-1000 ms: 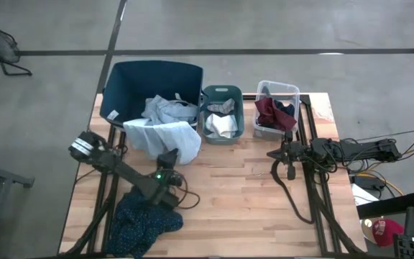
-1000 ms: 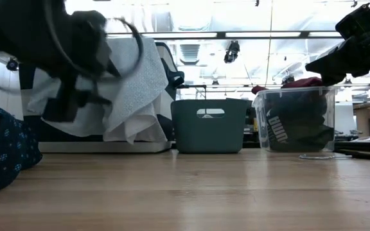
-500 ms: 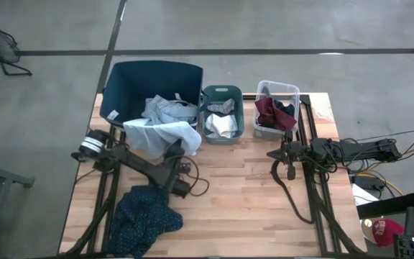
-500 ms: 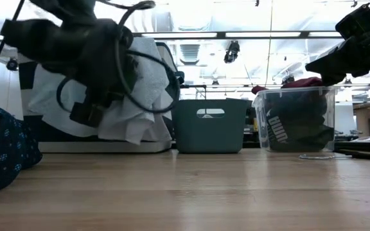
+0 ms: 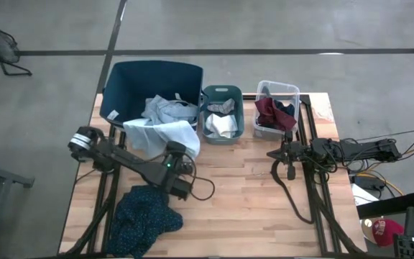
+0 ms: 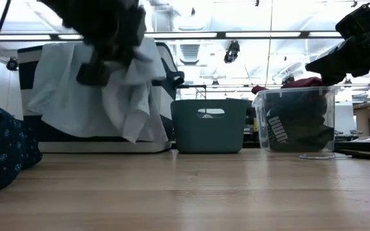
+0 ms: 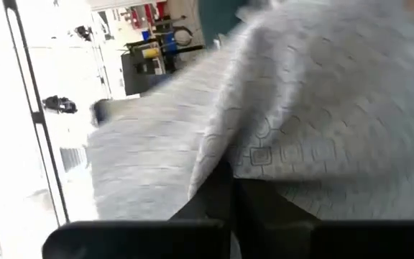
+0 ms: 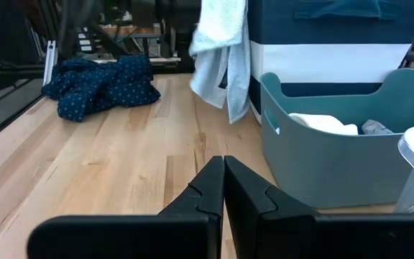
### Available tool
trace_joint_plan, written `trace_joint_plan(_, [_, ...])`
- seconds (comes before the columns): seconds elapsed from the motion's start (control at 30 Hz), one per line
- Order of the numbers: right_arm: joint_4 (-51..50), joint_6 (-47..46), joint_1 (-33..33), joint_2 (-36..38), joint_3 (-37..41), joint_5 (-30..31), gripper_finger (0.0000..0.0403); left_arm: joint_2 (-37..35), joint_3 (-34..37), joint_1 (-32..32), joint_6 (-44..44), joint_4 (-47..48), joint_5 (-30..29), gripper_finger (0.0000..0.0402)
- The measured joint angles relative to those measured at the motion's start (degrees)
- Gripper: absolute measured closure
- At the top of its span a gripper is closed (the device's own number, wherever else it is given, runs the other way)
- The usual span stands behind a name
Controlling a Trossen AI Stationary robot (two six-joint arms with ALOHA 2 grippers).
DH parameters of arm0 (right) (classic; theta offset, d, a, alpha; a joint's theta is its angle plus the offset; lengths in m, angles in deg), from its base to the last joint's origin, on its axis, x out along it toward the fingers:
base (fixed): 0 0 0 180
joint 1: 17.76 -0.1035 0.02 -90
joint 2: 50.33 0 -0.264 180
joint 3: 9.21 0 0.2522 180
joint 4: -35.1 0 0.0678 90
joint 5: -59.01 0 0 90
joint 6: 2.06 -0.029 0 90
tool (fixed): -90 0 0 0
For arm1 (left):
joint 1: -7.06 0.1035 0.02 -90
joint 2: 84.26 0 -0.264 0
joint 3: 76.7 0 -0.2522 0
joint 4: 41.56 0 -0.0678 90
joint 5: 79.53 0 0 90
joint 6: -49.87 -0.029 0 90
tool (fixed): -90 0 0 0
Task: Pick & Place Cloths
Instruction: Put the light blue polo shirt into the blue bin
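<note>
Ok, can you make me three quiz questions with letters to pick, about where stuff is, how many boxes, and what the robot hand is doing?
1. Where is the dark patterned cloth?
A. in the clear bin
B. on the table near its front left corner
C. on the floor

2. How many bins stand along the table's back edge?
A. three
B. five
C. one

3. What is the left gripper doing?
A. resting open on the wood
B. holding a bin
C. shut on the pale cloth

Answers:
1 B, the high view shows it bunched there.
2 A: big blue bin, teal bin, clear bin.
3 C, the left wrist view shows fabric pinched between closed fingers.
</note>
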Motion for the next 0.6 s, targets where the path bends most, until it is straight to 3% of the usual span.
trace_joint_plan(0.27, [0.0,0.1,0.0,0.0,0.0,0.0,0.0394,-5.9,-7.9,-0.5,-5.8,3.5,-4.6,0.0400])
trace_joint_plan(0.47, [0.0,0.0,0.0,0.0,0.0,0.0,0.0394,-11.9,-14.8,3.6,-15.6,4.3,-11.4,0.0400])
trace_joint_plan(0.6, [0.0,0.0,0.0,0.0,0.0,0.0,0.0394,-16.0,-20.1,8.0,-18.2,4.0,-12.3,0.0400])
